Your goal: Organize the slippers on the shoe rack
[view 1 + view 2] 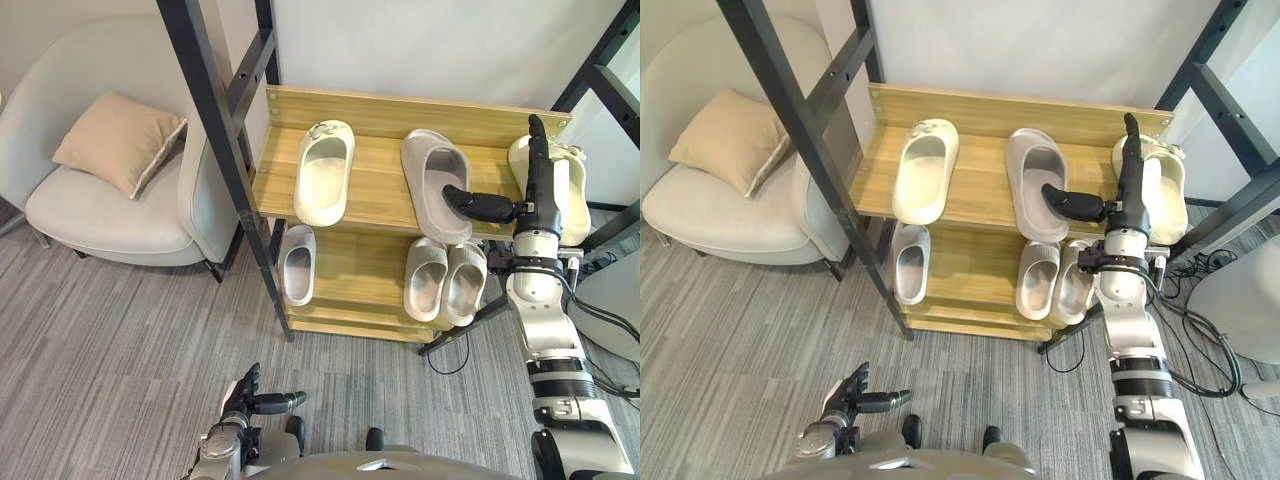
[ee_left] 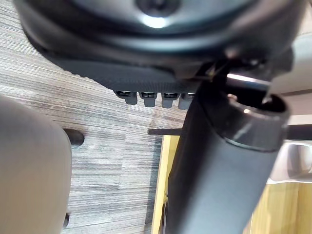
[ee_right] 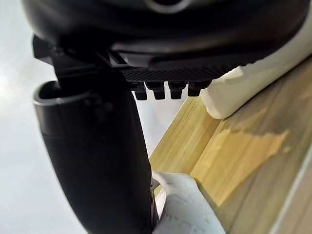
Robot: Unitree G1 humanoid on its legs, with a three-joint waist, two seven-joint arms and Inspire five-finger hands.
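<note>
- Far left: pale armchair (image 1: 100, 215) with a tan cushion (image 1: 118, 140) leaning on its back; chair's left side cut off by the edge.
- Low down in the left eye view: left hand (image 1: 245, 395) over the grey carpet (image 1: 120, 330), well away from the rack, fingers straight and spread, thumb out to the side, holding nothing.
- Next: black metal post (image 1: 215, 130) slanting across, hiding the left edge of the wooden shoe rack (image 1: 400, 110).
- Top shelf, left: cream slipper (image 1: 324, 170) lying flat, toe to the back, heel poking a bit past the front edge.
- Lower shelf, left: single pale slipper (image 1: 297, 262), toe in sight just below the top shelf's front edge.
- Top shelf, middle: grey slipper (image 1: 436, 183), turned a little, heel hanging over the front edge.
- Lower shelf, right: pair of pale slippers (image 1: 445, 280) side by side and touching, toes in sight just below the top shelf's front edge.
- Top shelf, right: right hand (image 1: 540, 190) open wide, fingers straight and pointing to the back, thumb reaching sideways over the grey slipper's heel; touching or not, hard to say.
- Far right: second cream slipper (image 1: 572, 195) at the shelf's end, partly covered by those straight fingers.
</note>
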